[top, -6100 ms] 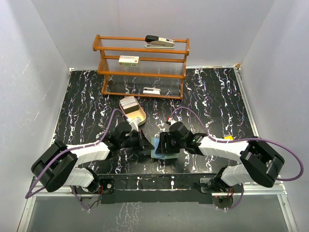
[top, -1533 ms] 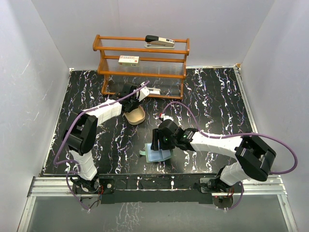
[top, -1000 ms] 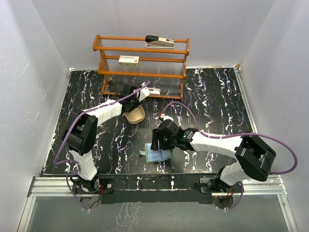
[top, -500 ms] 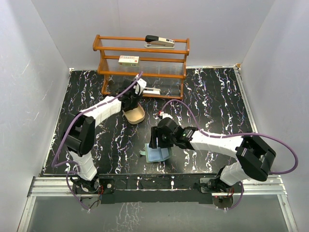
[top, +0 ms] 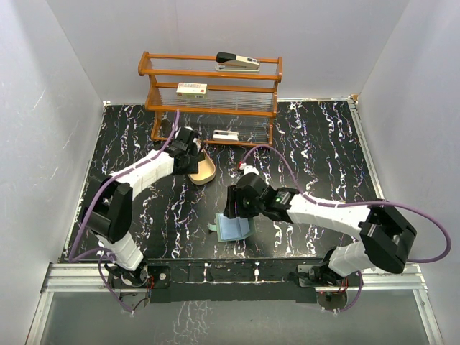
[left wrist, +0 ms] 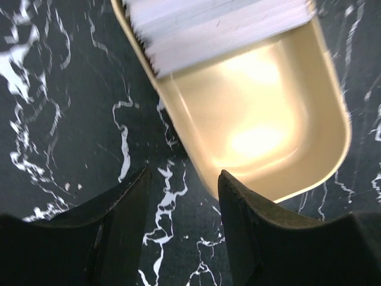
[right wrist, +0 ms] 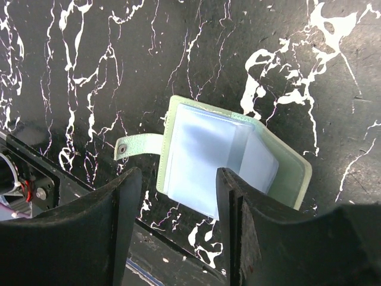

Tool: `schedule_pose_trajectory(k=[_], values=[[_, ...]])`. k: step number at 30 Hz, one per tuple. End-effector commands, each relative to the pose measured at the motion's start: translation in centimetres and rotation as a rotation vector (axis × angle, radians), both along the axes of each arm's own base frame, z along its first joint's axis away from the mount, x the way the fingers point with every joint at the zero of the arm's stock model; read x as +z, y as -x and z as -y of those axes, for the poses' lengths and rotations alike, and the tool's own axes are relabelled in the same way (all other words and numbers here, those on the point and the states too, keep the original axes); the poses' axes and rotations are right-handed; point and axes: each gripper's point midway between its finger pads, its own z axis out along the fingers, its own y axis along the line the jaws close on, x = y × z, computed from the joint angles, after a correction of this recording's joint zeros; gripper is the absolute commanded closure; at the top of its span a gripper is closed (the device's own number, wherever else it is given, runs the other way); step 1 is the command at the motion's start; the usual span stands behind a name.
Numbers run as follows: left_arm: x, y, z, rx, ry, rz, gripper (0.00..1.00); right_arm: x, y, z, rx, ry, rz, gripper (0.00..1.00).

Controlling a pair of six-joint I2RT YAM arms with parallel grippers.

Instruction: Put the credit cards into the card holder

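Note:
The card holder [right wrist: 214,158] lies open on the black marbled table, sage-green with clear blue-grey pockets and a snap strap [right wrist: 134,147] sticking out to one side. In the top view the card holder [top: 234,228] sits just in front of my right gripper [top: 237,208]. My right gripper [right wrist: 178,173] hovers over it, open and holding nothing. A whitish-grey stack of credit cards [left wrist: 220,24] rests in the far end of the tan tray [left wrist: 333,149]. My left gripper [left wrist: 184,176] is open beside the tray's near corner, with only table between its fingers. From above, the left gripper [top: 185,152] partly covers the tray [top: 206,172].
A wooden rack [top: 212,97] stands at the back with a stapler [top: 237,61] on top and a white labelled box and another white item on its shelves. White walls close in the left, right and back. The arm bases and a metal rail run along the near edge.
The left arm has left the card holder for the tray, and in the last second its wrist shifted left. The right gripper stayed over the holder, jaws slightly narrower.

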Motion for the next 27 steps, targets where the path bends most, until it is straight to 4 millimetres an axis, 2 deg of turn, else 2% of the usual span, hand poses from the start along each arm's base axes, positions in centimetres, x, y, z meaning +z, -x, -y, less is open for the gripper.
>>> schedule_pose_trajectory(k=[1, 7, 11, 14, 18, 21, 27], values=[[-1.2, 1.3, 0.0, 0.103, 0.071, -0.038, 0.53, 1.3, -0.5, 0.6, -0.02, -0.011, 0.062, 0.5], [-3.2, 0.9, 0.5, 0.083, 0.079, -0.067, 0.59, 0.5, 0.1, 1.0, -0.017, -0.012, 0.042, 0.5], [-3.6, 1.0, 1.0, 0.036, 0.086, -0.082, 0.74, 0.4, 0.2, 1.2, -0.021, -0.009, 0.045, 0.5], [-3.8, 1.5, 1.4, -0.013, 0.098, -0.094, 0.78, 0.3, 0.2, 1.3, -0.023, -0.009, 0.048, 0.5], [-3.8, 2.5, 2.8, -0.125, 0.155, -0.111, 0.88, 0.1, 0.2, 1.2, -0.02, -0.01, 0.039, 0.5], [-3.3, 3.2, 4.3, -0.233, 0.208, -0.105, 0.9, -0.1, 0.4, 1.1, -0.019, -0.012, 0.032, 0.5], [-3.3, 4.1, 6.0, -0.362, 0.224, -0.136, 0.91, -0.4, 0.7, 1.5, -0.033, -0.016, 0.021, 0.5]])
